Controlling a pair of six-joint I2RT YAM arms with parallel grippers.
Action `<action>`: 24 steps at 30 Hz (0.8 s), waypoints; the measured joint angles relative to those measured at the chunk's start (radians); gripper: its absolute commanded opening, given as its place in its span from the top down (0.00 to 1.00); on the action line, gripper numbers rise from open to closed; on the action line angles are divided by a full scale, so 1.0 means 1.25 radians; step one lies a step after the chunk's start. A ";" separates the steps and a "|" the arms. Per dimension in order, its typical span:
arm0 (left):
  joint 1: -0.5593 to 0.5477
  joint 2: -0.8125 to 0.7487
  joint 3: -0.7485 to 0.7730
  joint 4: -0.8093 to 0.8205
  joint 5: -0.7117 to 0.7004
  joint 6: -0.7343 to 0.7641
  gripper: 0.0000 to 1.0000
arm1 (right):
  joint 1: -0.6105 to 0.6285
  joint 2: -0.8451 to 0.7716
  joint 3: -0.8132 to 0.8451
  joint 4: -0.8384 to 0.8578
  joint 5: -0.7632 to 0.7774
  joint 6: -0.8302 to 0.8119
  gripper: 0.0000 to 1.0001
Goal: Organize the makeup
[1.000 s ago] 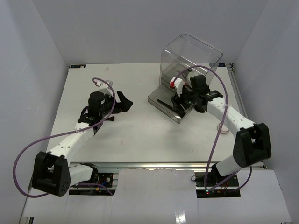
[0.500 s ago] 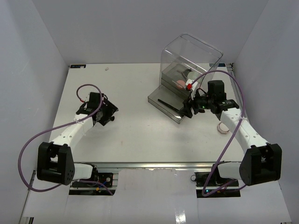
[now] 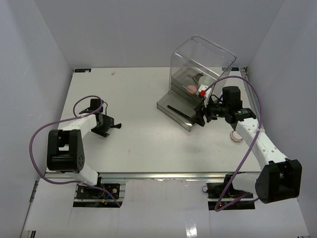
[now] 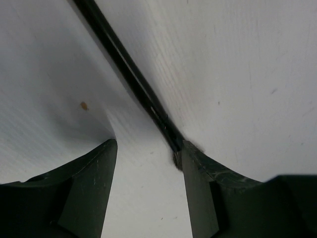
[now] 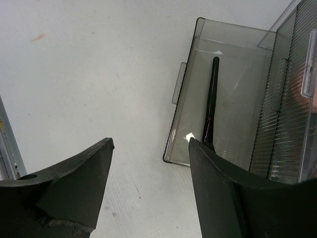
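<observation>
Our left end effector (image 4: 147,147), half open and holding nothing, hangs low over the table (image 4: 237,74); the slim black makeup brush lies ahead, near tip at one jaw, shaft running diagonally away from us.

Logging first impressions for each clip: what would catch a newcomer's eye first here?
The clear drawer box at back right, its bottom drawer pulled out with one slim black stick lying inside, just ahead of the open right gripper. Far left, the open left gripper hangs over one end of a second black stick.
</observation>
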 measured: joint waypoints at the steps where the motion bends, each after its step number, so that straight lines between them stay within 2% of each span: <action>1: 0.010 0.013 0.011 0.001 0.000 -0.001 0.36 | 0.000 0.000 0.000 0.000 0.000 0.000 0.31; 8: 0.052 0.058 0.055 0.006 0.002 -0.003 0.37 | 0.000 0.000 0.000 0.000 0.001 -0.003 0.31; 24: 0.059 0.184 0.209 -0.094 0.001 0.026 0.55 | 0.000 0.000 -0.010 -0.002 0.004 -0.014 0.31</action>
